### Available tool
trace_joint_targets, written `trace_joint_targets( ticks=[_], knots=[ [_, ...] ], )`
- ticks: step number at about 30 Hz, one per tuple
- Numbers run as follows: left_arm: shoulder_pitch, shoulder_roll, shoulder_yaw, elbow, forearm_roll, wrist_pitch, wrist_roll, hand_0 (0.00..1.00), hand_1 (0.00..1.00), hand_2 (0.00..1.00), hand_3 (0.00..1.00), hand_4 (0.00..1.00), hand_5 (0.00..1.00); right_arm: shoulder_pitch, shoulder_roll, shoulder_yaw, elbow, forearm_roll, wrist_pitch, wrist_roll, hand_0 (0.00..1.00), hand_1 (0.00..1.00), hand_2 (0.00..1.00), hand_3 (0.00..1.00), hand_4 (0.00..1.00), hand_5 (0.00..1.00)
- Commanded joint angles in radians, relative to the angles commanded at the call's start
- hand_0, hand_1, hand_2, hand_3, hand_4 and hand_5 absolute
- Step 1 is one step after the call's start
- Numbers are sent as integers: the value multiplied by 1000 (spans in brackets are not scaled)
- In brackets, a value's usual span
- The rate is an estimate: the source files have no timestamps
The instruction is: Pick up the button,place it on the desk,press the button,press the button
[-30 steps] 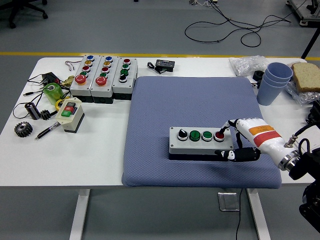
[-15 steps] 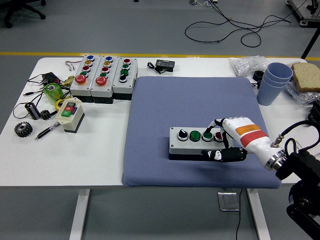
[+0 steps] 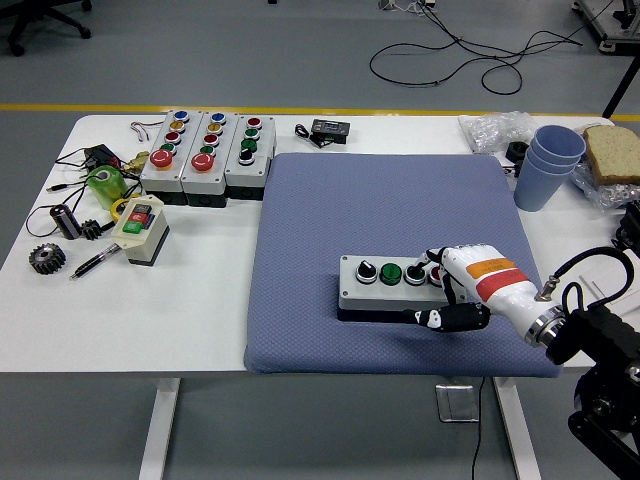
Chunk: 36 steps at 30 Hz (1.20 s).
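Our right hand (image 3: 450, 285) has slid leftward along the button box (image 3: 400, 283) over the last second; its curled fingers now rest on the green button third from the left, thumb along the front edge, grasping nothing. The box lies on the blue mat (image 3: 390, 200) on the surface (image 3: 200, 320); we judge a press underway.

The right hand (image 3: 462, 288) has a glossy white shell over its back, crossed by an orange band beside a red band. Its fingers (image 3: 436, 264) are white with black joints, and the thumb is mostly black with small white patches. A silver metal ring forms the wrist, behind it comes the black arm, and a black cable loops above the wrist.
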Motion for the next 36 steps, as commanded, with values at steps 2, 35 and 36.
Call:
trace_joint_targets(
  ticks=[2,35,36],
  knots=[
    [0,0,0,0,1,0,0,597,631,673,545,357,695,0,0,-2,-1,0,0,-1,71,2,202,590,895,486],
    [9,0,-11,0,28,-4,4,597,633,674,546,358,700,-110,67,189,5,978,-326,268,673,632,704,692,840,397],
    [9,0,-11,0,27,-3,4,597,633,674,546,358,700,-112,69,191,2,1017,-326,269,673,632,704,692,840,397]
  ],
)
